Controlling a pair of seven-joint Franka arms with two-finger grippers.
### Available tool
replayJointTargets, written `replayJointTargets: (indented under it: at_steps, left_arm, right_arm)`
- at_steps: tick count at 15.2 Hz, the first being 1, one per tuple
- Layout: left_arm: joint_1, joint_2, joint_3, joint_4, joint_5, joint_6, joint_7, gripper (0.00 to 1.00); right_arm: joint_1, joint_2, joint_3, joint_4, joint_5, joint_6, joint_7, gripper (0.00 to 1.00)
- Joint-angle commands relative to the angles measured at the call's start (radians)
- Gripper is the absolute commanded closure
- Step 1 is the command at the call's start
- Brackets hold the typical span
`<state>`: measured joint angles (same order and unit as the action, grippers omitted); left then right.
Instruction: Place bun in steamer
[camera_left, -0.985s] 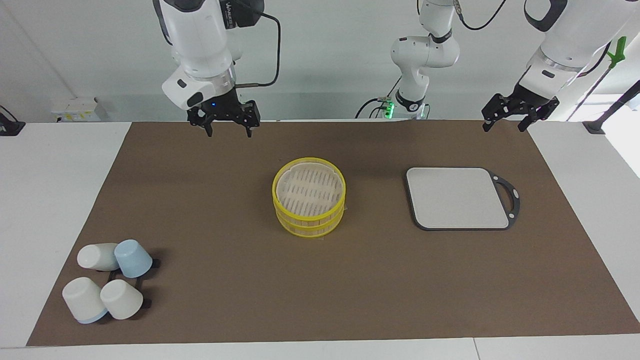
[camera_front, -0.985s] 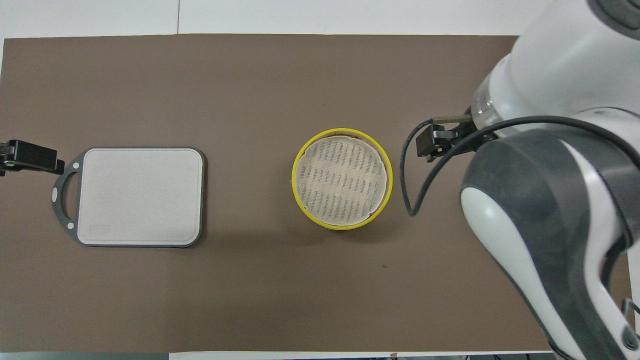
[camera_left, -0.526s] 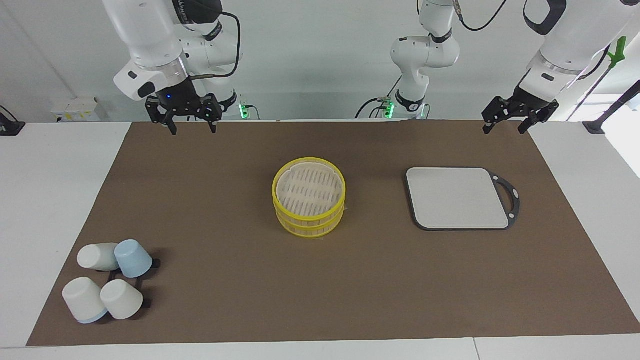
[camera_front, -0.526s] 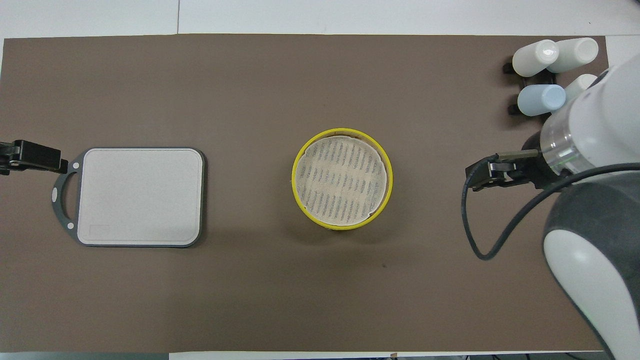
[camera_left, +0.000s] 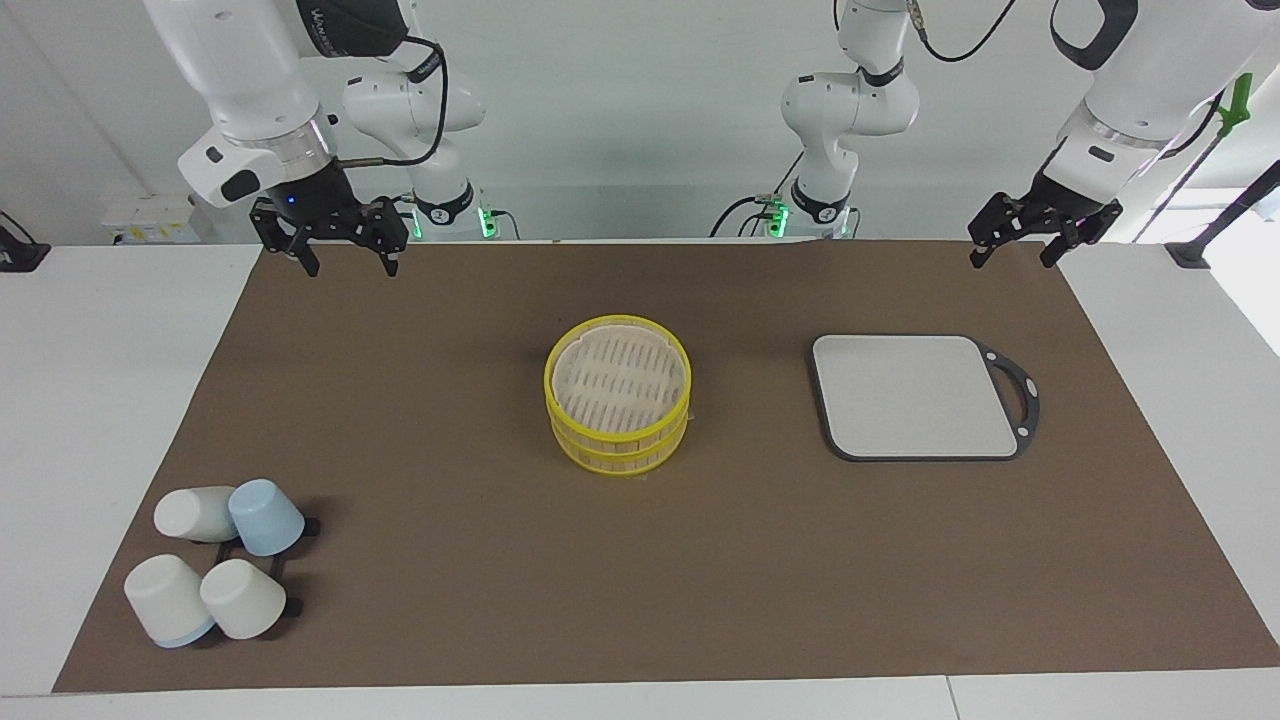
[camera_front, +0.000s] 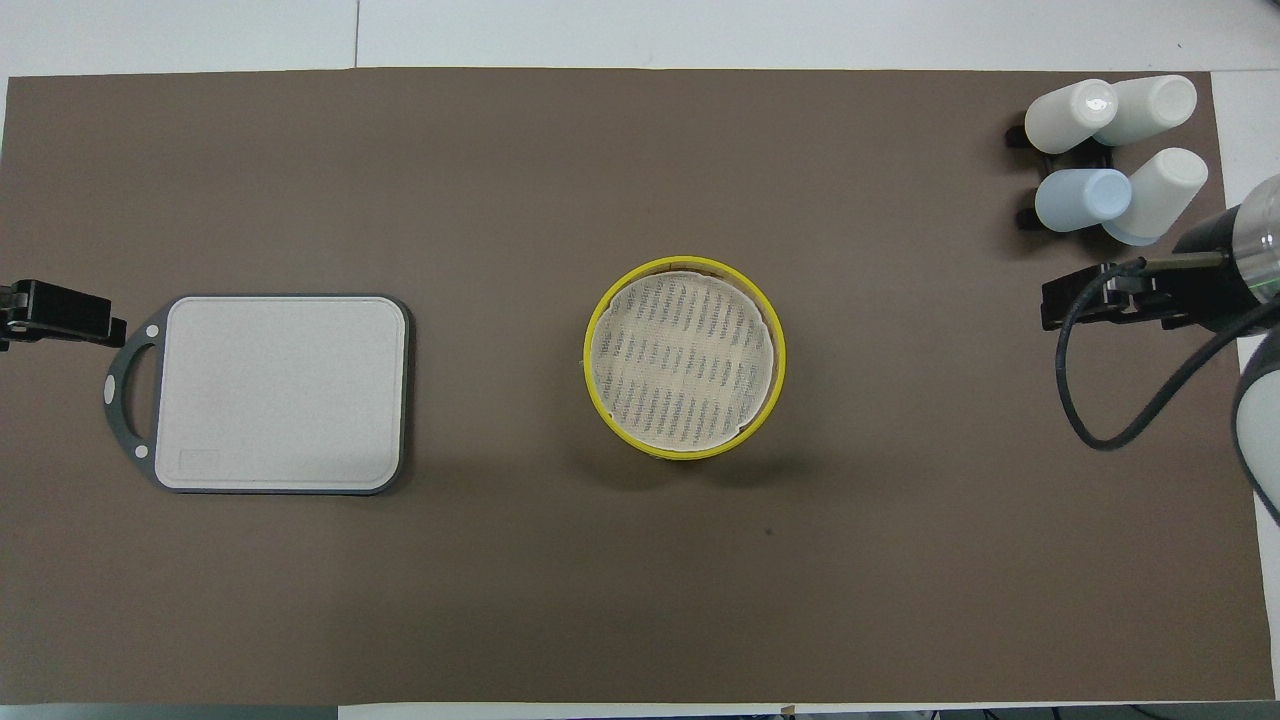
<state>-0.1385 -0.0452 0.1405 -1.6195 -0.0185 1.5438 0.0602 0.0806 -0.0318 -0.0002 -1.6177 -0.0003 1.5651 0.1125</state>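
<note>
The steamer (camera_left: 618, 405) is a round yellow-rimmed basket of two stacked tiers in the middle of the brown mat; it also shows in the overhead view (camera_front: 685, 357). Its top tier shows only a bare perforated paper liner. No bun is in view. My right gripper (camera_left: 348, 266) is open and empty, up in the air over the mat's edge at the right arm's end; it also shows in the overhead view (camera_front: 1100, 298). My left gripper (camera_left: 1010, 258) is open and empty over the mat's edge at the left arm's end, waiting; the overhead view (camera_front: 55, 312) shows it too.
A grey rectangular board (camera_left: 915, 395) with a dark handle lies beside the steamer toward the left arm's end (camera_front: 280, 392). Several upturned white and pale blue cups (camera_left: 215, 560) sit on a black rack, farther from the robots, at the right arm's end (camera_front: 1110, 140).
My right gripper has swung away from beside the steamer toward the right arm's end of the table, uncovering the cups in the overhead view. The left gripper has barely moved.
</note>
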Motion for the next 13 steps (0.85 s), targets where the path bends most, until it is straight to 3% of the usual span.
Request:
replayJointTargets:
  at_steps: [1, 13]
  left_arm:
    - [0.007, -0.027, -0.007, -0.034, 0.015, 0.025, 0.016, 0.00]
    - [0.005, -0.025, -0.006, -0.033, 0.017, 0.025, 0.016, 0.00]
  right_arm:
    - [-0.031, 0.010, 0.023, 0.019, -0.009, -0.005, -0.025, 0.00]
    - [-0.047, -0.013, 0.019, 0.022, -0.009, -0.057, -0.053, 0.00]
